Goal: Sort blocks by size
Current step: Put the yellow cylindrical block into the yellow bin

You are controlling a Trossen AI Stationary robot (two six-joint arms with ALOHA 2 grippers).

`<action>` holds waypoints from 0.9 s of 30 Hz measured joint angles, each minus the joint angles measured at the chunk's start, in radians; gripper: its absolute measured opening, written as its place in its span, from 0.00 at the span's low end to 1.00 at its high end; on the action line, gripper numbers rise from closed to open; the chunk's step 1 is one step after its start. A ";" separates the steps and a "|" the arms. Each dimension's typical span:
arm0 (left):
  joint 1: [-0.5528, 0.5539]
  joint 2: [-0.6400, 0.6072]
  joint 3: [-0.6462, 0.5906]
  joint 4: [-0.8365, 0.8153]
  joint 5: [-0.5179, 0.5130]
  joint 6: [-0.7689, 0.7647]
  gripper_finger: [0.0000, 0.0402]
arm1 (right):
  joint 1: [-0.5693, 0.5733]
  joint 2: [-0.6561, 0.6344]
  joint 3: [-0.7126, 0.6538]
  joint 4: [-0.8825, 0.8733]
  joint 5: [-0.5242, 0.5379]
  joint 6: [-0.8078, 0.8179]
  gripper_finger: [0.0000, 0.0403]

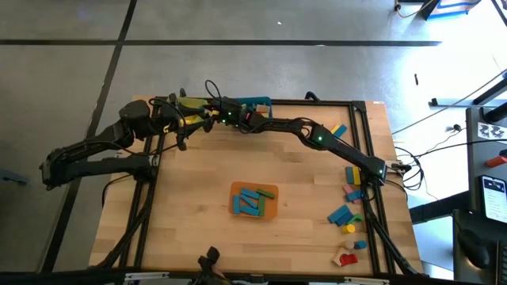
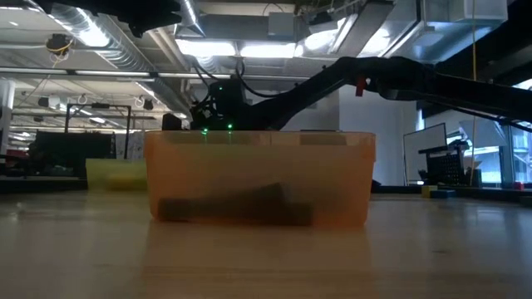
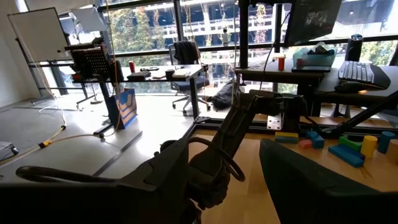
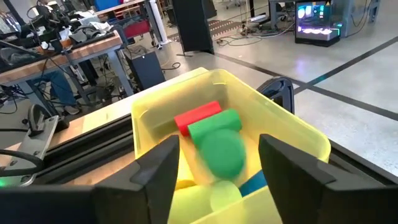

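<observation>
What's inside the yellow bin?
The yellow bin holds a red block, a green block that looks blurred, as if just dropped by the open right gripper, and a bit of a blue block. Another green block and yellow ones show between the fingers.

The robot had two dark, thin arms with round joints. Small green lights glowed on the right arm [image 1: 317, 136]. A black cable [image 1: 212, 85] looped above the wrists.
</observation>
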 joint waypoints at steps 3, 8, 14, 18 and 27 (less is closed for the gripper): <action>0.000 0.000 0.000 -0.003 0.000 0.000 0.45 | 0.000 0.000 0.000 -0.001 0.000 0.000 0.57; 0.000 0.000 0.000 -0.021 0.000 0.001 0.45 | 0.000 -0.001 0.000 -0.009 -0.014 0.000 0.58; 0.000 0.000 0.000 -0.025 0.000 0.000 0.45 | 0.000 -0.060 0.000 -0.071 -0.082 -0.002 0.58; 0.000 0.000 0.000 -0.024 0.000 0.000 0.45 | 0.000 -0.150 0.002 -0.168 -0.090 -0.026 0.58; 0.000 0.000 0.000 -0.024 0.000 0.000 0.45 | -0.001 -0.384 0.002 -0.541 -0.076 -0.180 0.58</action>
